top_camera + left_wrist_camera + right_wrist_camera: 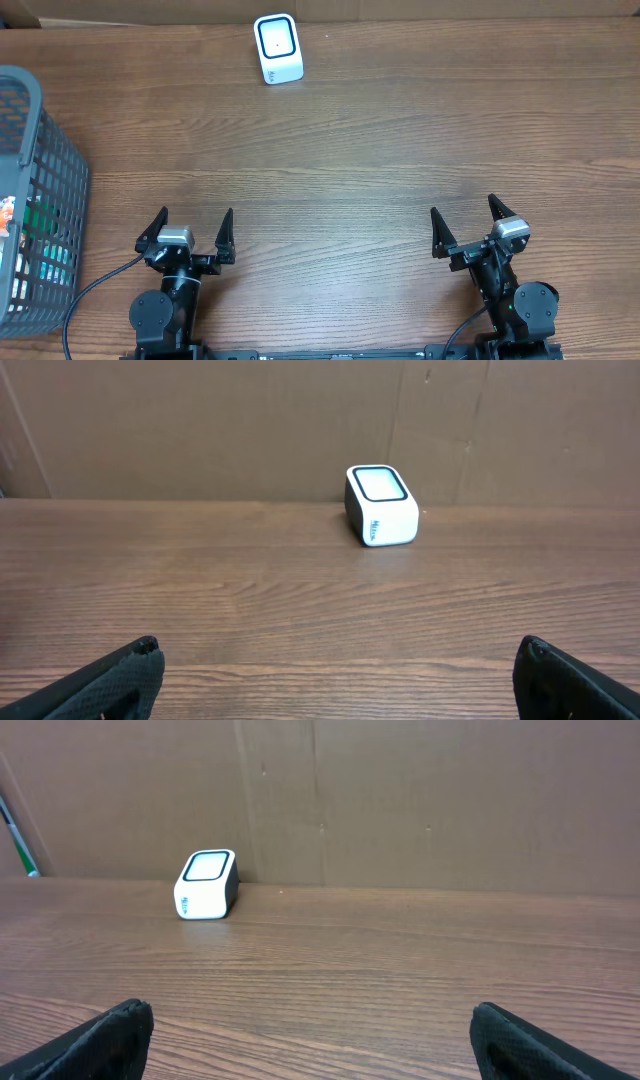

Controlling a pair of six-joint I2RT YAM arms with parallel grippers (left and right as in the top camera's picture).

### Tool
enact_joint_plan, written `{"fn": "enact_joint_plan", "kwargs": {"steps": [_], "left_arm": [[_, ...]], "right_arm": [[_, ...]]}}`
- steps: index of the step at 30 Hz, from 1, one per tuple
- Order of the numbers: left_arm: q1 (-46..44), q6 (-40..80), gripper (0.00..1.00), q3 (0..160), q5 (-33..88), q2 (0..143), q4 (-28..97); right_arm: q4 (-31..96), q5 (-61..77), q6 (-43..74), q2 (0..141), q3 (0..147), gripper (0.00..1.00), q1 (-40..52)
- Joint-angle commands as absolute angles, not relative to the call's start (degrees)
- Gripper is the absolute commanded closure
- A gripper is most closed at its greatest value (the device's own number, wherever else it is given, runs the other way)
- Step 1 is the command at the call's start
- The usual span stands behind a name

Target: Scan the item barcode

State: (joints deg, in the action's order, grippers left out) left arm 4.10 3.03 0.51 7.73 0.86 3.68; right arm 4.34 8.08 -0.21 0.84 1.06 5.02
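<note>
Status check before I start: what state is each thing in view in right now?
left hand: open, empty.
right hand: open, empty.
scanner: upright at the table's far side, untouched.
basket: at the left edge, with items inside.

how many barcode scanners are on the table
1. The white scanner stands near the far edge of the table, left of centre. The grey basket at the left edge holds things too unclear to name, so another could be hidden there.

Desk [360, 150]: brown wood grain. Scanner [278, 49]: white, dark-rimmed window, upper centre. Basket [40, 130]: grey mesh, left edge.
</note>
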Motion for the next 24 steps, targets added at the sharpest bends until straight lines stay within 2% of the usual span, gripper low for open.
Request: {"fn": "enact_joint_plan", "kwargs": {"steps": [1, 16, 24], "left_arm": [[3.7, 3.9, 0.00, 1.1, 7.5, 0.3, 3.9], [3.7, 3.9, 0.00, 7.5, 7.5, 0.7, 11.6], [3.7, 3.9, 0.00, 13.5, 8.5, 6.7, 12.3]], "right_arm": [[4.2, 7.6, -0.5, 0.2, 0.4, 0.00, 5.5], [4.2, 7.6, -0.5, 0.2, 0.4, 0.00, 5.5], [4.2, 7.6, -0.5, 0.2, 0.4, 0.00, 5.5]]}}
